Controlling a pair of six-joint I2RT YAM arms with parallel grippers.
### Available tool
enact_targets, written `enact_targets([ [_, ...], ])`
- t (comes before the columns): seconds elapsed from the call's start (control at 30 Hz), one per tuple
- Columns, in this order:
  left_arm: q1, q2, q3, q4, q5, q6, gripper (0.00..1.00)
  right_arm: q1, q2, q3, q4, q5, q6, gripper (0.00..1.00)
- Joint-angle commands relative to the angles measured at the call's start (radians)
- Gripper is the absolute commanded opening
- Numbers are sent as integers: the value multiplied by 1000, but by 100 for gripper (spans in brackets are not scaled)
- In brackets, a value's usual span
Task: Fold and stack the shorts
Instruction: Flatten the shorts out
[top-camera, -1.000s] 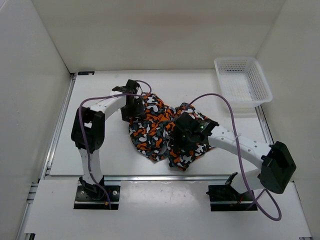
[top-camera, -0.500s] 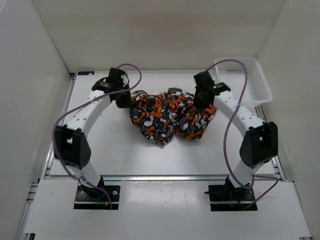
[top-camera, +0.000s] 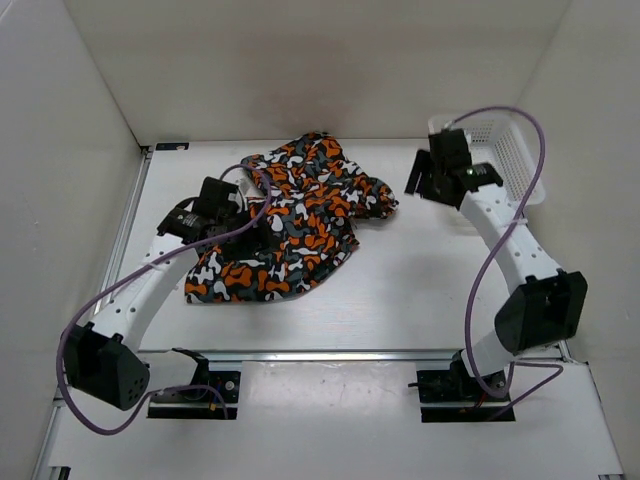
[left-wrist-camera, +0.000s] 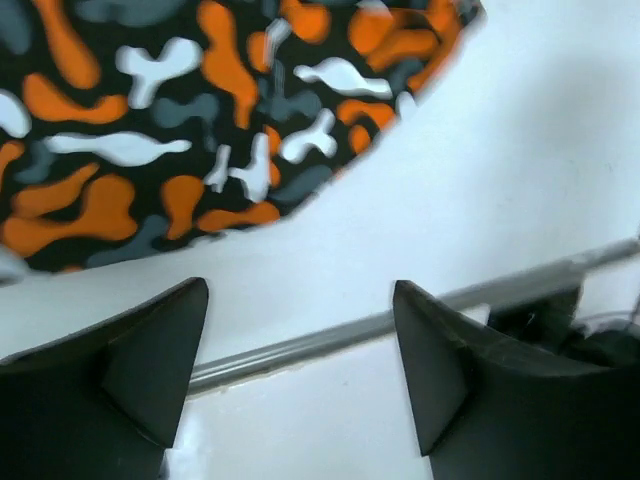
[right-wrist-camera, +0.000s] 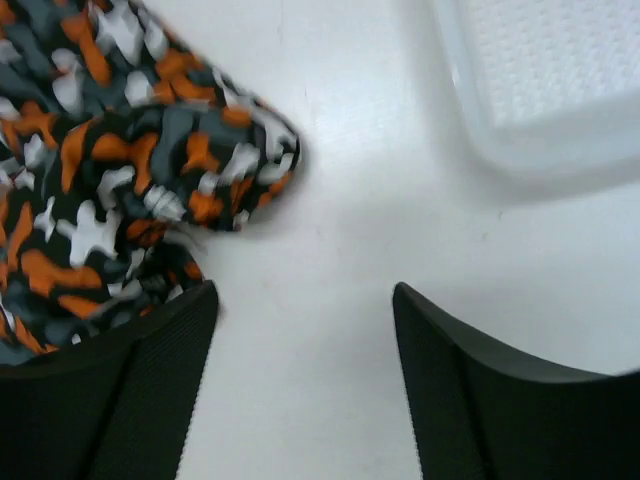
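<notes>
Shorts (top-camera: 290, 225) now spread leftward, left gripper (left-wrist-camera: 297, 300) and right gripper (right-wrist-camera: 305, 300) both gaping empty: flatten wrinkles before folding.

The white table (top-camera: 400, 290) is carrying the shorts (top-camera: 290, 225) just ahead of the left gripper (left-wrist-camera: 300, 295) and a mesh basket (right-wrist-camera: 530, 150) beyond the right gripper (right-wrist-camera: 305, 290).

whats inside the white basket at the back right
Only bare white mesh floor shows in the basket, both in the right wrist view and from above. The right arm hides part of it in the top view, so that part cannot be checked.
</notes>
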Motion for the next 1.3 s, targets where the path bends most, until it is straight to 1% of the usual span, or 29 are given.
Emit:
enact_targets([
  [0.0,63,-27,10,-68,-96,-12,69,38,-139,-197,-7,-106,64,66],
  [0.03,74,-27,10,-85,-159,-28,53,51,-188,-251,14,-139,80,57],
  [0.07,103,-38,10,-102,-188,-43,25,64,-211,-358,31,-181,112,44],
  [0.1,120,-51,-25,-117,-213,-78,18,64,-234,-411,66,-262,132,24],
  [0.13,141,-61,-45,-146,-244,-100,14,76,-269,-463,94,-313,161,17],
  [0.17,163,-71,-68,-146,-244,-115,14,85,-282,-509,123,-359,180,14],
  [0.2,203,-99,-124,-156,-244,-150,19,85,-294,-582,173,-394,196,12],
  [0.23,221,-116,-158,-156,-206,-167,26,94,-294,-607,201,-425,213,17],
  [0.27,235,-133,-193,-137,-186,-182,38,105,-294,-626,232,-484,224,28],
  [0.3,258,-163,-229,-122,-166,-198,57,105,-279,-626,258,-500,235,39],
  [0.33,269,-174,-299,-101,-114,-221,88,131,-242,-612,290,-511,235,57],
  [0.37,280,-174,-332,-55,-83,-221,95,140,-213,-591,299,-511,235,65],
  [0.4,280,-174,-358,-32,-55,-232,97,151,-179,-562,299,-511,223,72],
  [0.43,289,-164,-384,-16,-35,-232,98,163,-93,-530,299,-511,206,76],
  [0.47,289,-153,-384,-16,-22,-241,98,164,-46,-456,299,-523,197,77],
  [0.53,289,-142,-384,-16,-12,-232,98,176,81,-387,299,-523,171,78],
  [0.63,307,-188,-363,-42,-28,-232,97,185,229,-264,299,-514,160,78],
  [0.73,316,-220,-327,-82,-57,-232,97,185,350,-189,299,-514,160,73],
  [0.77,316,-232,-312,-99,-70,-232,97,185,400,-146,299,-514,160,68],
  [0.83,329,-233,-303,-113,-70,-232,97,185,437,-117,287,-505,173,63],
  [0.9,339,-233,-303,-123,-70,-232,96,196,461,-107,287,-514,184,45],
  [0.93,339,-233,-303,-123,-70,-232,96,196,461,-107,287,-514,184,33],
  [0.97,350,-233,-303,-123,-70,-232,96,196,450,-107,287,-503,195,20],
  [1.0,350,-233,-303,-123,-60,-232,95,196,433,-138,287,-487,195,0],
  [1.07,350,-233,-303,-123,-60,-232,93,184,349,-193,287,-413,215,0],
  [1.13,350,-242,-303,-133,-26,-232,87,168,271,-267,301,-362,238,0],
  [1.17,350,-242,-329,-133,0,-253,86,150,184,-355,310,-342,247,0],
  [1.23,310,-281,-422,-75,66,-327,82,131,97,-443,310,-286,275,0],
  [1.27,294,-291,-453,-56,66,-354,82,118,14,-531,310,-270,285,0],
])
